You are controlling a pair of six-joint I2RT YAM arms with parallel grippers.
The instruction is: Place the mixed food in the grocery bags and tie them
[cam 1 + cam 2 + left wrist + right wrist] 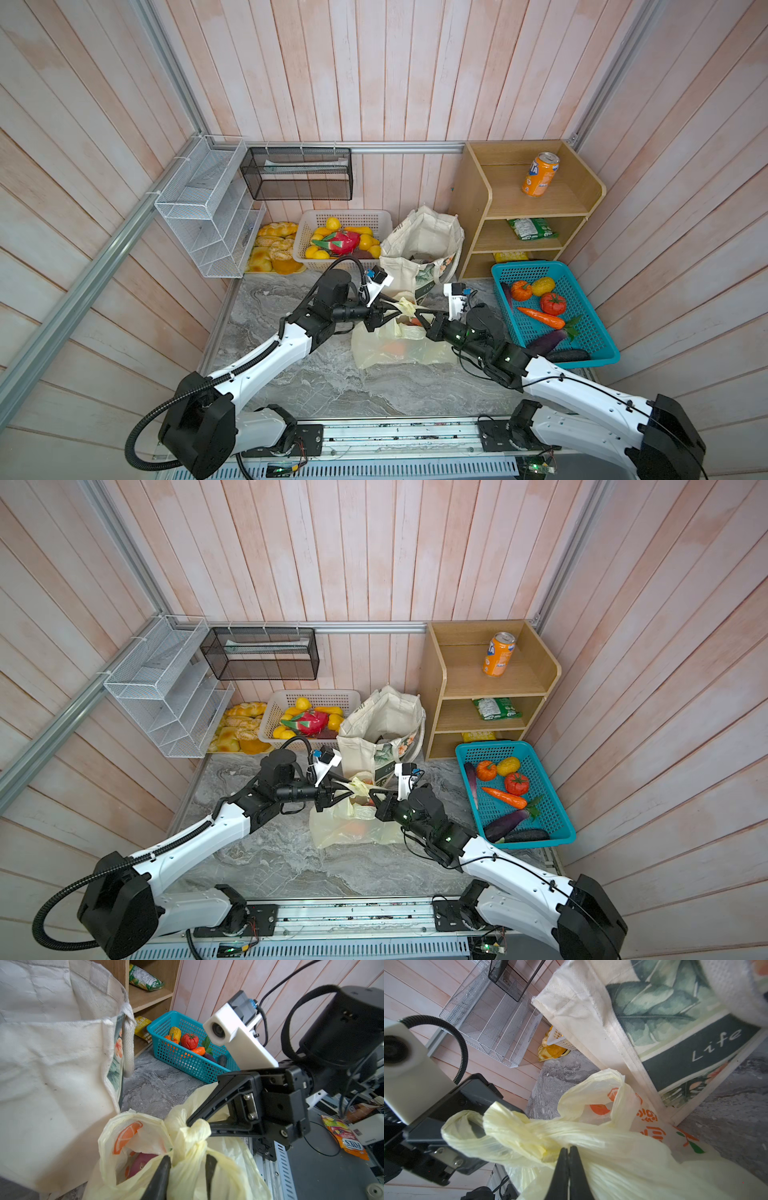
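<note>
Knotted yellow plastic bag (226,1174) sits inside the half-open left pincer (188,1157); right pincer (568,1149) is clenched on its handle.

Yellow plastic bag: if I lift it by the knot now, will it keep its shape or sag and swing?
Likely floppy: the yellow plastic bag is thin, crinkled film, bunched where the right gripper pinches it. It would probably sag around the food inside and swing. The knot looks loose, so it may slip under load.
</note>
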